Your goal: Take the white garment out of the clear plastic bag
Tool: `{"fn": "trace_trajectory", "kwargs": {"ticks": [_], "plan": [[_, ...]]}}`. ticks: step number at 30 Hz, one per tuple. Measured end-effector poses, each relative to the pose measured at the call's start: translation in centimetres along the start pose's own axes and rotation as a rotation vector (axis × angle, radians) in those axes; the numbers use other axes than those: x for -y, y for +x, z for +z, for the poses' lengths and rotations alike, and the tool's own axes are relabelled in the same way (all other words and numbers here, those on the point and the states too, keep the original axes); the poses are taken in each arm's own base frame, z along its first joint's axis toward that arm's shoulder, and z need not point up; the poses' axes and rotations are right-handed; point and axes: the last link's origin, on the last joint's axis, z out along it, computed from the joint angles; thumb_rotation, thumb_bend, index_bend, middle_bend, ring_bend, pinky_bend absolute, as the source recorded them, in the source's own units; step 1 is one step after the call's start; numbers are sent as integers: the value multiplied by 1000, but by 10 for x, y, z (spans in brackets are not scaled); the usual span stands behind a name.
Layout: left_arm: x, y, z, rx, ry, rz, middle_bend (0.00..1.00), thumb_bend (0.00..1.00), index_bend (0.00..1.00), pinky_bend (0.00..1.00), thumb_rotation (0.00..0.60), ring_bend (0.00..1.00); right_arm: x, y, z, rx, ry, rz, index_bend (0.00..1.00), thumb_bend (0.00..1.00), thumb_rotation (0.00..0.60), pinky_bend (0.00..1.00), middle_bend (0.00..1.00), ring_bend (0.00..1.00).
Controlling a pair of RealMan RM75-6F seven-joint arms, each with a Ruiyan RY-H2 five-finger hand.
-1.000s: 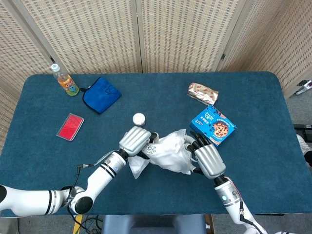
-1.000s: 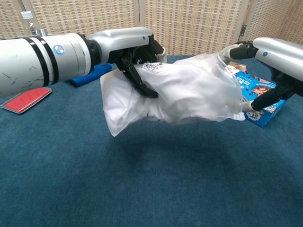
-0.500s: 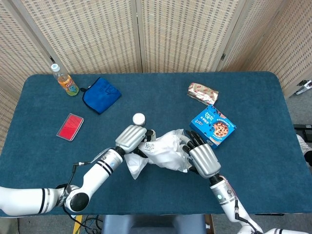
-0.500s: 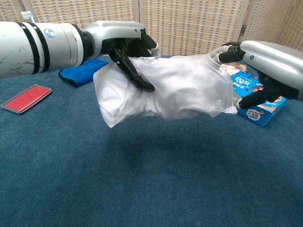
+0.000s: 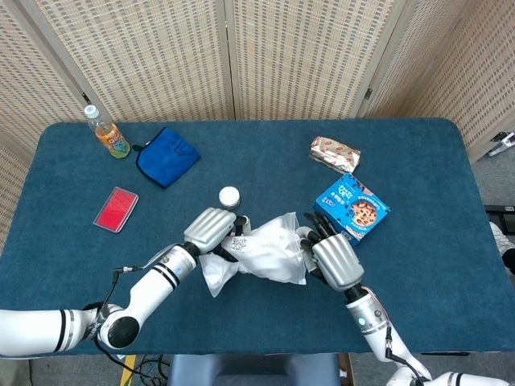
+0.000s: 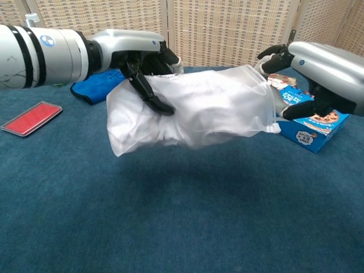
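The blue table [image 5: 418, 241] is carrying everything, and the clear plastic bag [image 6: 193, 111] is hanging above it, stretched between both hands, with the white garment [image 5: 269, 257] lying inside it. The left hand [image 5: 211, 231] is reaching in from the bag's left end, its dark fingers [image 6: 145, 94] clamping down on that upper corner. The right hand [image 5: 332, 259] is reaching into the bag's open right end, fingers closing toward the garment inside. Just right of the bag, the blue cookie box [image 5: 352, 207] is resting on the table.

Left hand [image 5: 211, 231] gripping, right hand [image 5: 334, 259] closing.
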Motion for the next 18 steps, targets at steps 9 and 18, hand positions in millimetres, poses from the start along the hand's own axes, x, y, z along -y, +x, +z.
{"fn": "trace_trajectory", "kwargs": {"ticks": [9,18], "plan": [[9,-11,-6,29,4,90,540,295,416,634,600,565,-11,-2,4,-2,-26,34,822,715,600,108,408,136],[24,-27,-6,57,24,149,430,277,227,573,600,488,-17,-13,3,19,-39,23,862,708,600,108,425,138]]}}
